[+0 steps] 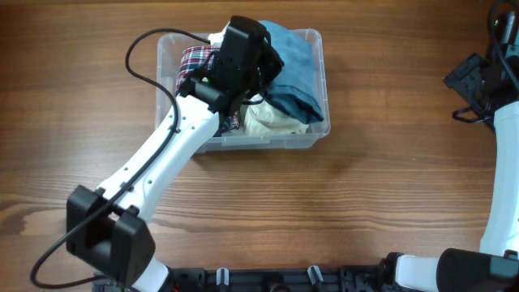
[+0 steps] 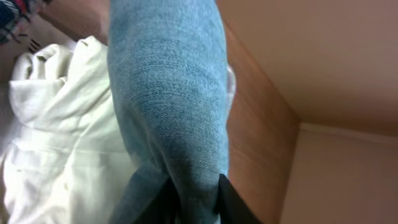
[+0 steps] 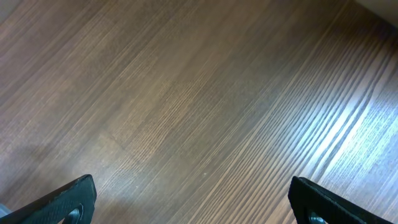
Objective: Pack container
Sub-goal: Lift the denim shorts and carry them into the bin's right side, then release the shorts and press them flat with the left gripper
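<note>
The clear container (image 1: 316,138) stands at the table's back middle. It holds a plaid garment (image 1: 193,61), a cream garment (image 1: 268,122) and blue jeans (image 1: 296,77). My left gripper (image 1: 258,61) is over the container and shut on the jeans (image 2: 168,93), which hang from its fingers (image 2: 199,205) above the cream garment (image 2: 56,143). My right gripper (image 1: 478,81) is at the far right edge, open and empty above bare wood (image 3: 193,202).
A black cable (image 1: 142,57) loops from the left arm past the container's left side. The table's far edge (image 2: 292,118) shows in the left wrist view.
</note>
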Available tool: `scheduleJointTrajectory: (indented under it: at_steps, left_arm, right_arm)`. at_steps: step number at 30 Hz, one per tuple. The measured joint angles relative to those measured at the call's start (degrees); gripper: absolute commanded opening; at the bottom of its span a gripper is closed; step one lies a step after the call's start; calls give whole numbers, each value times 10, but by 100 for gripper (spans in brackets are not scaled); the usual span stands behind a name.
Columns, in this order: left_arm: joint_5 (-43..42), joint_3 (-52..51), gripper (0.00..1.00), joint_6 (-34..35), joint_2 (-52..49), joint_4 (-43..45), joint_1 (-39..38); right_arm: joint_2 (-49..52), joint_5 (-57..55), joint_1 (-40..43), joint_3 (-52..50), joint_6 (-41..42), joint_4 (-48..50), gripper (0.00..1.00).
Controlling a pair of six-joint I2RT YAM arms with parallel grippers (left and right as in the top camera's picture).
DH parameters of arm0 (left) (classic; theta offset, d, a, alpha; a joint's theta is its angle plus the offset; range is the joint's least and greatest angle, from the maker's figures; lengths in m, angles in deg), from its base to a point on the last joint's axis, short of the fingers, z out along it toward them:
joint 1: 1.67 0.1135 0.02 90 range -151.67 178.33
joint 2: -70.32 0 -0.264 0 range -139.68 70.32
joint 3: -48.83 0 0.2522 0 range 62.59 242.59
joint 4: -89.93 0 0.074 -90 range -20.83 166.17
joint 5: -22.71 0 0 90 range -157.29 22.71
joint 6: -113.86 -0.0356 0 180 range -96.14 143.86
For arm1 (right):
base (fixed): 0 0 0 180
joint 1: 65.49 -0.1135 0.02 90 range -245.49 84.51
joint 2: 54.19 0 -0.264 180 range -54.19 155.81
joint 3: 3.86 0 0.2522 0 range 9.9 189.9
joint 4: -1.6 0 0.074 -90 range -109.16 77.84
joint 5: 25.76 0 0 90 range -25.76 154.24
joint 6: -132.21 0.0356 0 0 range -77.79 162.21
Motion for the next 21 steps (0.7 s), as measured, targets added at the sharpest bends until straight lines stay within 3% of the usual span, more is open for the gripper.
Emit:
scheduleJointTrajectory:
  at_steps: [1, 4, 8, 13, 16, 21]
  left_arm:
    - [3, 0, 24, 0, -4, 2, 0]
    - [6, 0, 56, 3, -11, 4, 0]
    - [6, 0, 71, -3, -11, -11, 0]
    - [6, 0, 78, -41, -11, -20, 1]
    - [4, 0, 99, -108, -11, -2, 1]
    - [-8, 0, 100, -267, -11, -3, 0]
  right_arm:
    - [0, 0, 0, 0, 0, 0, 100]
    - [0, 0, 0, 0, 0, 0, 100]
    - [0, 0, 0, 0, 0, 0, 100]
    - [0, 0, 0, 0, 0, 0, 100]
    - [0, 0, 0, 0, 0, 0, 100]
    - [0, 0, 0, 0, 0, 0, 100]
